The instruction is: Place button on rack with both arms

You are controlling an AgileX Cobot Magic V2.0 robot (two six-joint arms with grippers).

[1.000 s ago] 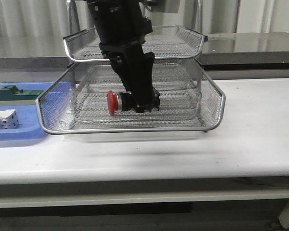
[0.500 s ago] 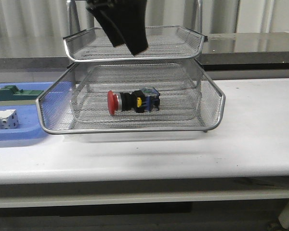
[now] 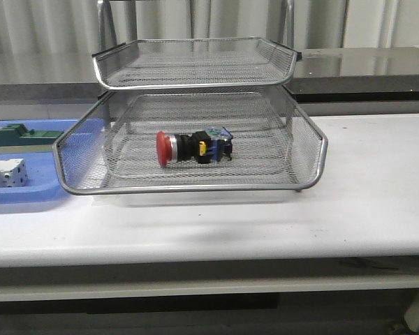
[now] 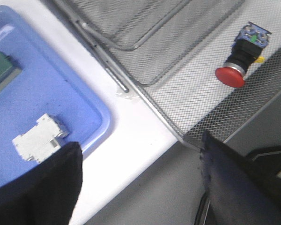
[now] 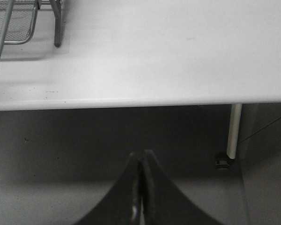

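White tabletop (image 3: 363, 202) carries the wire rack (image 3: 195, 185), where the button (image 3: 193, 147) lies on its side in the middle of the lower tray, red cap pointing toward the blue tray (image 3: 28, 192) just beside the rack. Left gripper (image 4: 140, 187) hangs off the table edge near the rack's front corner, its fingers (image 4: 37, 187) spread wide and empty. Right gripper (image 5: 140, 187) is held up past the table edge, well apart from the rack, fingers pressed together on nothing.
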